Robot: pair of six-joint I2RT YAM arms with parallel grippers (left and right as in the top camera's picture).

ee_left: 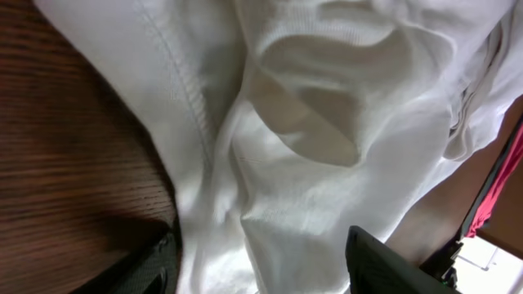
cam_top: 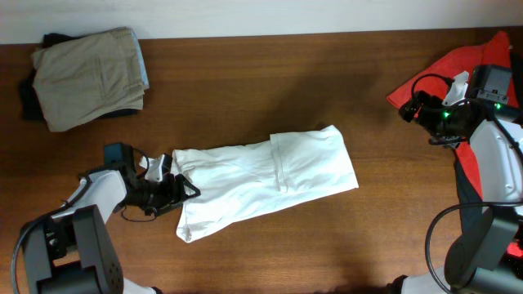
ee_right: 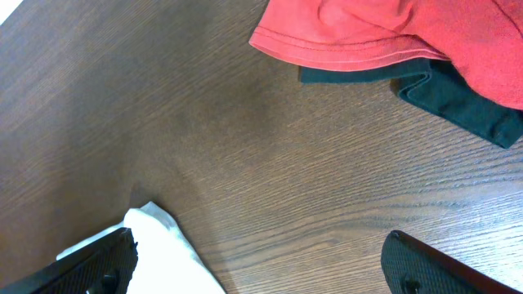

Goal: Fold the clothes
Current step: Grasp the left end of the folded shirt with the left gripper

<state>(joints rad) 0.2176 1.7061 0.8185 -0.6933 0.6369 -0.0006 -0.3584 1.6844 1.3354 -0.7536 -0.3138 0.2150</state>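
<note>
Fingers (ee_left: 155,261) of the left gripper (cam_top: 186,189) stand apart at the near left of the wooden table (cam_top: 245,82), one on each side of a bunched fold of the white shirt (cam_top: 270,184). In the left wrist view the cloth fills the space between them, with a stitched seam running up past the left finger. No pinch shows, and the jaws look released rather than clenched. Seen from overhead, this gripper lies low at the shirt's left end, pointing right.

Far left, by the table's far edge, lies a folded khaki garment (cam_top: 90,75). It rests on a dark garment (cam_top: 29,98) that shows along its left side and near edge.

In the middle of the table the white shirt is spread as one long band, slanting from near left to far right. Its right end is squared off and a seam crosses it just right of the middle. Its left end is wider and rumpled where the fingers meet it.

At the far right the right gripper (cam_top: 409,104) hangs above bare wood, well apart from the shirt. Its jaws are spread wide with nothing between them. Just beyond it a red garment (ee_right: 392,33) lies crumpled at the table's right edge, over a second dark garment (ee_right: 458,98) whose hem sticks out beneath.
</note>
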